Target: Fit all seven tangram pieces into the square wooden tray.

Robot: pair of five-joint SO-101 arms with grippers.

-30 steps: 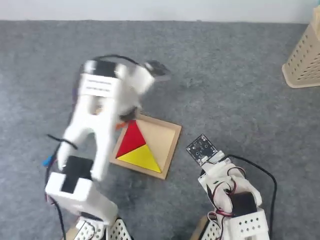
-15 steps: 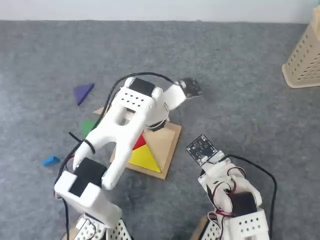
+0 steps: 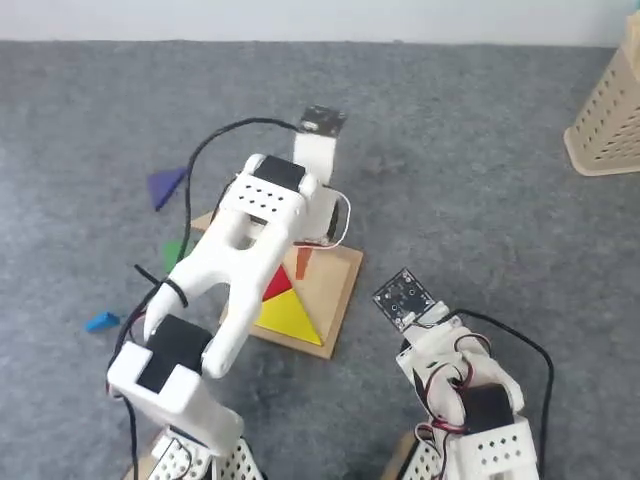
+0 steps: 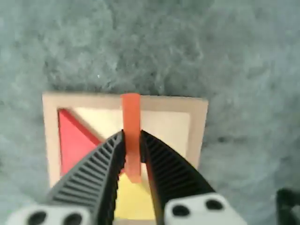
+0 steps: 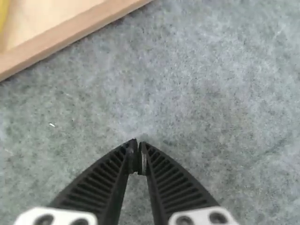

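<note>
Left arm has swung across from the loose pieces; left gripper (image 4: 131, 137) now hangs over the tray (image 4: 198, 125), clamped on the orange piece (image 4: 131, 108) (held on edge, above the bare part); red triangle (image 4: 77, 137) and yellow triangle (image 3: 290, 318) lie flat inside; purple piece, tan piece, green piece (image 3: 176, 252) and blue piece (image 3: 101, 322) sit on the carpet (image 3: 480, 170) beside the tray; right gripper (image 5: 137, 157) is closed on nothing, over carpet near the tray's rim.

Square wooden tray (image 3: 332, 280) sits mid-table on the grey carpet (image 3: 480, 180). In it, a red triangular piece (image 3: 278, 286) lies behind a yellow triangular piece (image 3: 288, 316), touching it. An orange flat piece (image 4: 131, 117) is clamped in the left gripper (image 4: 131, 137) above the tray's bare part. Left of the tray, on the carpet, lie four pieces: purple triangle (image 3: 166, 184) farthest back, tan piece, green piece (image 3: 177, 252), and small blue piece (image 3: 101, 322) nearest.
</note>
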